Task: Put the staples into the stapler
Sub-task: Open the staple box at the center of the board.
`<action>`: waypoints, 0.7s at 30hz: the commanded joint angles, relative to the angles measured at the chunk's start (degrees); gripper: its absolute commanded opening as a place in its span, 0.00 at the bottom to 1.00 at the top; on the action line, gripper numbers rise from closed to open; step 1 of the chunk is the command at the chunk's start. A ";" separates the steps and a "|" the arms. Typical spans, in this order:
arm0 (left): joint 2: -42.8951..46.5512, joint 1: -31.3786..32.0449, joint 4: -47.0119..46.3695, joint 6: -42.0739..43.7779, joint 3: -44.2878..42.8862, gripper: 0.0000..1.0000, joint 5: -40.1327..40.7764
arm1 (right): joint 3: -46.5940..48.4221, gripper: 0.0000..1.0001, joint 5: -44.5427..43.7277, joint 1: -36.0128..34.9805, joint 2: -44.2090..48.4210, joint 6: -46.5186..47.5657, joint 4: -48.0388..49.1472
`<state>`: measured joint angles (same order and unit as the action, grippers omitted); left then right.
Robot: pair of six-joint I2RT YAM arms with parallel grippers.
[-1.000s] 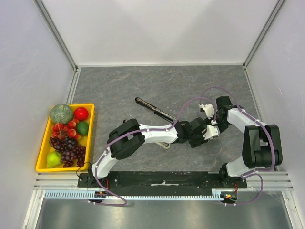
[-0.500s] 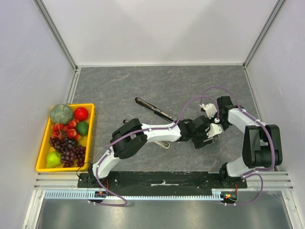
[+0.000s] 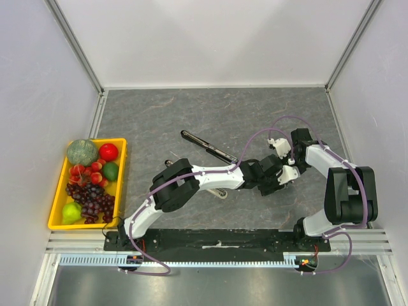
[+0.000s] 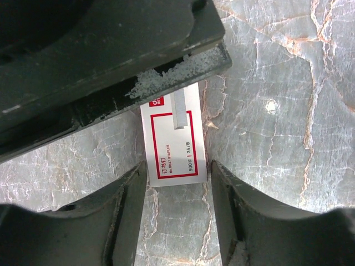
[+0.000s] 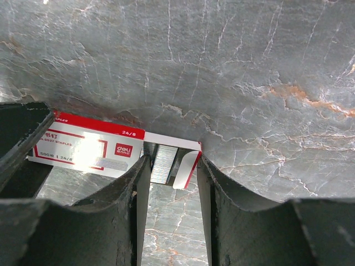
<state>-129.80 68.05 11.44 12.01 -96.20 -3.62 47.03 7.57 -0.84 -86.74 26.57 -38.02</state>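
Now, Jo, both arms are crowded onto one spot; where's the staple box [image 4: 175,149]?

Flat on the table [image 3: 191,108], Sam, off to the right of the stapler [image 3: 207,147] and clear of it; from overhead you can't pick it out, because the two wrists cover it.

So who has hold of what?

Well, the left gripper [image 4: 178,166] has its jaws closed in on the box's printed end, one finger flush against each long side; the right gripper [image 5: 173,160] is clamped across the other end, where the box is open and the grey staple strips [image 5: 162,160] show. I read both as a grip, though the views won't say how hard either one squeezes.

Why two grips on such a small thing?

My guess — one end is pinned so the light carton can't skid on the stone-patterned top while the other end gets worked; the strips sit down between card walls, and no finger will fish them out of a box that slides.

And the stapler itself?

Lying long and dark on the table, neither gripper on it; whether its magazine is open I can't tell from up there. The box sits near enough to it that a strip would need only a short carry across — loading proper hasn't begun, I'd say.
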 commanded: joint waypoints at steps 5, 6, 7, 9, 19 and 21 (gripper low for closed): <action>1.03 -0.02 -1.42 -1.20 3.39 0.47 -1.31 | 1.31 0.45 0.25 -0.48 -0.53 0.59 -0.48; 1.30 -0.20 -1.68 -1.37 4.43 0.46 -1.22 | 1.40 0.45 0.07 -0.39 -0.54 0.59 -0.39; 1.82 -0.29 -1.77 -1.55 4.88 0.45 -1.30 | 1.40 0.45 -0.01 -0.30 -0.54 0.59 -0.30; 2.53 -0.46 -2.04 -1.64 6.11 0.45 -1.39 | 1.58 0.45 -0.10 -0.13 -0.71 0.59 -0.30; 5.96 -0.73 -3.18 -2.17 10.33 0.46 -1.39 | 1.84 0.45 -0.63 0.23 -1.24 0.50 -0.21; 6.75 -0.81 -3.18 -2.17 10.95 0.46 -1.39 | 1.84 0.45 -0.98 0.23 -1.24 0.50 -0.13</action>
<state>-125.91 67.57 4.49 11.27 -87.66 -4.89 47.20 8.78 -0.95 -87.13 26.55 -38.68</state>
